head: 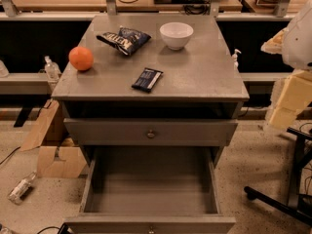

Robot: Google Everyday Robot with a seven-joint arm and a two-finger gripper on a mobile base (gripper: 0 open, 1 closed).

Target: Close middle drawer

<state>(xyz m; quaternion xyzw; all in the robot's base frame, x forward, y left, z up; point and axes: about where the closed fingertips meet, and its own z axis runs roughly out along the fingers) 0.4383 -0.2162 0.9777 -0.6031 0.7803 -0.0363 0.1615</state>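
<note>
Middle drawer (pixel 151 191) juts open toward camera, claw at right edge

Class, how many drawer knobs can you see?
2: a knob on the top drawer, a knob on the open middle drawer, bottom edge; a third may be hidden. Gripper at right edge.

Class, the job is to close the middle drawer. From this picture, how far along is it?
Nothing looks done: the middle drawer stands pulled far out, its empty box exposed. Nothing is in hand: the gripper is open at the right edge, and nothing touches the drawer. Left: reach its front and push it in under the top drawer.
</note>
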